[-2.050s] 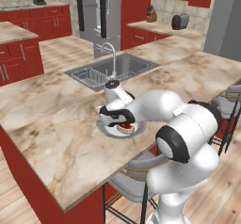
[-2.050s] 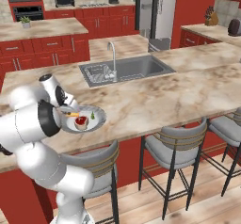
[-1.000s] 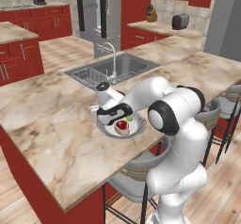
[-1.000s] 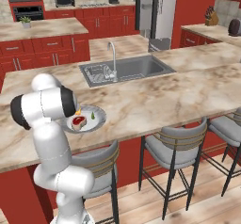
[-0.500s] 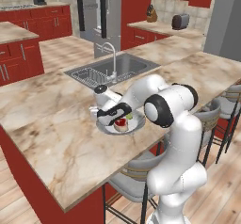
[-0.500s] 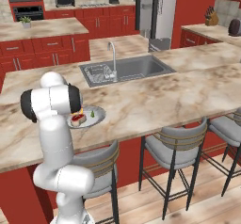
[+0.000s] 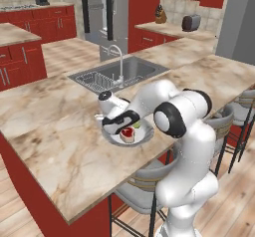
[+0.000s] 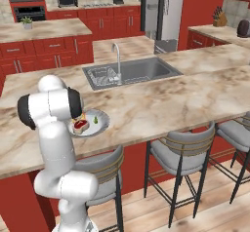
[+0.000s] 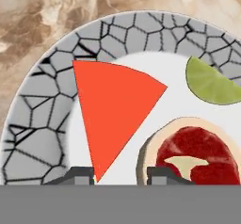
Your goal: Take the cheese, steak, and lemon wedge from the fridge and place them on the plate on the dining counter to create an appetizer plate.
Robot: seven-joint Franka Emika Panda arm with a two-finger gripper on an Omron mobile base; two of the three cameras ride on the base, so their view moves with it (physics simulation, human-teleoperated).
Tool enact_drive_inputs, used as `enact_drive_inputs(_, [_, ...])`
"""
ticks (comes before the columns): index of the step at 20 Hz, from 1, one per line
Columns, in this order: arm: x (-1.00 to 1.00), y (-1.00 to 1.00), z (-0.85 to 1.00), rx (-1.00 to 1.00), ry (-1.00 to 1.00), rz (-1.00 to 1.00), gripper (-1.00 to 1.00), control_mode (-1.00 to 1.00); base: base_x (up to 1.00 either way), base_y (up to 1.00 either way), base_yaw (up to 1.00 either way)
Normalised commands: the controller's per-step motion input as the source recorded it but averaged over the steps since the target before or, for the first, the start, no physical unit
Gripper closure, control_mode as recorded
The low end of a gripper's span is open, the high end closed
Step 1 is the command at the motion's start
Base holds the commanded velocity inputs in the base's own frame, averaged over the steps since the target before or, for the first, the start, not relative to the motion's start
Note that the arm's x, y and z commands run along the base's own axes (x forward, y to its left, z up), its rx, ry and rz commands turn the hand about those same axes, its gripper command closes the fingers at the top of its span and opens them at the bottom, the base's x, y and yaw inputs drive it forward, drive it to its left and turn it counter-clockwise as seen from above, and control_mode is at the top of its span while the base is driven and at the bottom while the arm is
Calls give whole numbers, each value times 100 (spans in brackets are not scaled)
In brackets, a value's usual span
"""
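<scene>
Gripper (image 9: 118, 173), jaws parted astride the cheese (image 9: 110, 110) tip (steak (image 9: 197, 153), lemon wedge (image 9: 212, 83) alongside), apparently releasing it onto the plate (image 9: 44, 105).

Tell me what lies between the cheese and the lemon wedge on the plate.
In the hand view, just the plate's bare white centre separates cheese from lemon wedge.

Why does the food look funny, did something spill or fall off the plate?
Nothing stands out. The cheese, steak and lemon all lie flat on the plate, none past its outer edge. The plate sits level on the counter, and nothing has spilled around it. The gripper hangs just above the cheese tip.
</scene>
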Motion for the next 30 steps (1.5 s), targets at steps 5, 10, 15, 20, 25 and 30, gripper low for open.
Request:
enact_drive_inputs(5, [-74,-34,62,0,0,-7,-100,-100,0,0,0])
enact_drive_inputs(10, [-74,-34,100,0,0,-1,-100,-100,0,0,0])
enact_drive_inputs(15, [-89,-56,95,0,-3,1,-100,-100,0,0,0])
enact_drive_inputs(20, [-78,-67,93,0,-11,19,-100,-100,0,0,0])
enact_drive_inputs(25, [-95,-76,66,1,-16,32,-100,-100,0,0,0])
enact_drive_inputs(30, [-100,-83,20,9,-21,43,-100,-100,0,0,0])
